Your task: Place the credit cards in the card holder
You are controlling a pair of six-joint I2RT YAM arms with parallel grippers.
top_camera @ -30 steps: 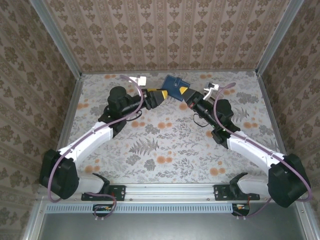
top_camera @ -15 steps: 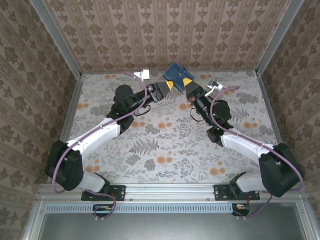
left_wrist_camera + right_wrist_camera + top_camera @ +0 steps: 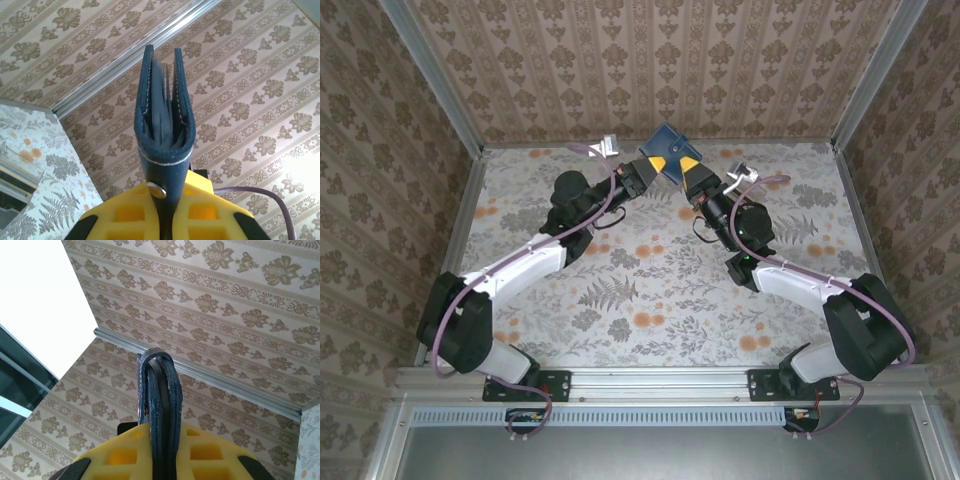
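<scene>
Card holder [image 3: 667, 138] aloft, its lower edge tight in both left tool [image 3: 657, 164] and right tool [image 3: 688, 166]

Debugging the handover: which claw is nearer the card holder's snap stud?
Left. The snap stud sits right at the left claw, which clamps the card holder there. The right claw clamps the holder's other lower corner.
</scene>
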